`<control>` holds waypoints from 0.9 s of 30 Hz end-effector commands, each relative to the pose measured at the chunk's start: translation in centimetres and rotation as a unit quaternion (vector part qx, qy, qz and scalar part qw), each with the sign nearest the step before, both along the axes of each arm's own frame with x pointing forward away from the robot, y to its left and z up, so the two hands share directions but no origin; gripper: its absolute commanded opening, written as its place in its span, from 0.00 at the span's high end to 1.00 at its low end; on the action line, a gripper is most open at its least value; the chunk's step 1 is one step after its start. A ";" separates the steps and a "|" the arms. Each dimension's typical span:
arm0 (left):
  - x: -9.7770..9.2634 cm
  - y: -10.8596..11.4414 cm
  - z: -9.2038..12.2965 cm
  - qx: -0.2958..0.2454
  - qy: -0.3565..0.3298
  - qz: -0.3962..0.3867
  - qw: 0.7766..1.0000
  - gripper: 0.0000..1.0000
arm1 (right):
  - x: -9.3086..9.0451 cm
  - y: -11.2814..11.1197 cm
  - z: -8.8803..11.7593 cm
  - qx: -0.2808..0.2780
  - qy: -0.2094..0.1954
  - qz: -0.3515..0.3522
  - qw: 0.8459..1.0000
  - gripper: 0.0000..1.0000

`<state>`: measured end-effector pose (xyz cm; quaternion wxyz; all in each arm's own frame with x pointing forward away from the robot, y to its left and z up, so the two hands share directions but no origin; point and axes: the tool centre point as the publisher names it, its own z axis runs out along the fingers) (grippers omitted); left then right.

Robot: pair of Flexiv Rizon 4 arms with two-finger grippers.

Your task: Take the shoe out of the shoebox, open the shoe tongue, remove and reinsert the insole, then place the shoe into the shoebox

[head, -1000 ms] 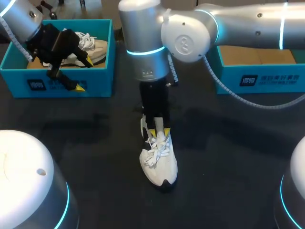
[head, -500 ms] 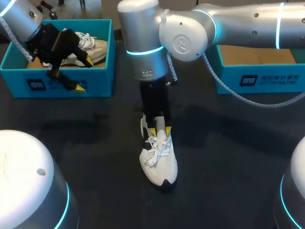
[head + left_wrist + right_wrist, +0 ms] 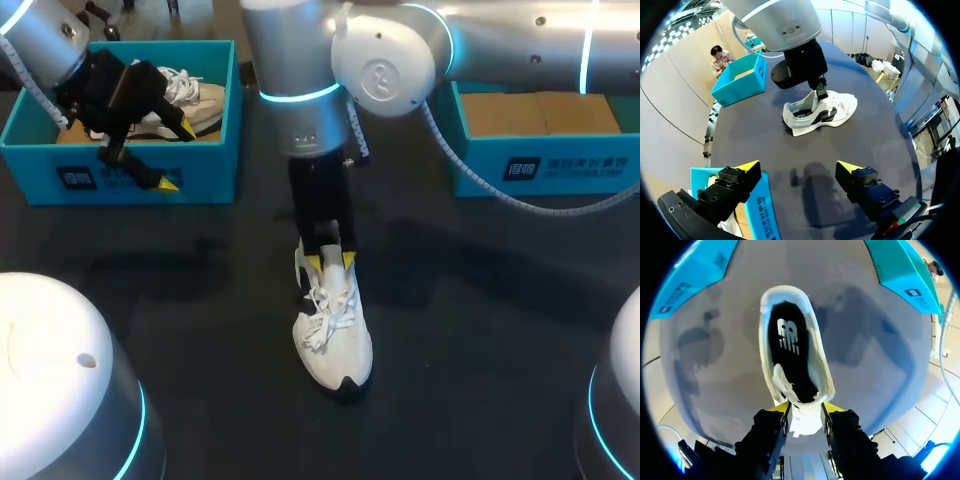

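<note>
A white shoe (image 3: pixel 335 345) with a black toe tip stands on the dark table's middle, laces loose. My right gripper (image 3: pixel 330 262) points straight down at its throat. In the right wrist view the right gripper (image 3: pixel 806 409) is shut on the shoe's tongue (image 3: pixel 805 421), one finger on each side. Ahead of it lies the black insole (image 3: pixel 790 347) inside the shoe (image 3: pixel 766 340). My left gripper (image 3: pixel 177 156) hangs wide open over the front wall of the left teal shoebox (image 3: pixel 215 160), holding nothing. From the left wrist view, the shoe (image 3: pixel 832 107) lies far ahead of the left gripper (image 3: pixel 799 167).
The left shoebox holds a second white shoe (image 3: pixel 200 100). Another teal box (image 3: pixel 560 165) stands at the back right, under my right arm. White domed robot bases (image 3: pixel 60 380) fill the near corners.
My right gripper has risen a little at the shoe's throat and its fingers have spread slightly. The shoe and the left arm have stayed put.
</note>
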<state>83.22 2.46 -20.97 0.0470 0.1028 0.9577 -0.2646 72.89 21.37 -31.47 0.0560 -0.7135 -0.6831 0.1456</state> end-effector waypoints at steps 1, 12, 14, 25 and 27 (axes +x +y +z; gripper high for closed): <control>0.1 0.0 0.0 0.001 0.001 -0.001 1.000 0.00 | 0.1 -0.4 -0.5 0.023 -0.009 0.001 1.000 0.62; 0.1 0.0 0.0 0.001 0.001 -0.001 1.000 0.00 | 0.3 -1.0 -0.5 0.024 -0.014 0.005 1.000 0.59; 0.1 0.0 0.0 0.001 0.001 -0.001 1.000 0.00 | -0.1 -1.0 0.6 0.013 -0.021 0.003 1.000 0.58; 0.1 0.0 0.0 0.001 0.001 -0.001 1.000 0.00 | -1.4 0.7 3.0 0.011 -0.038 0.020 0.999 0.70; 0.1 0.0 0.0 0.001 0.001 -0.001 1.000 0.00 | -1.1 0.9 2.7 0.012 -0.039 0.021 0.999 0.76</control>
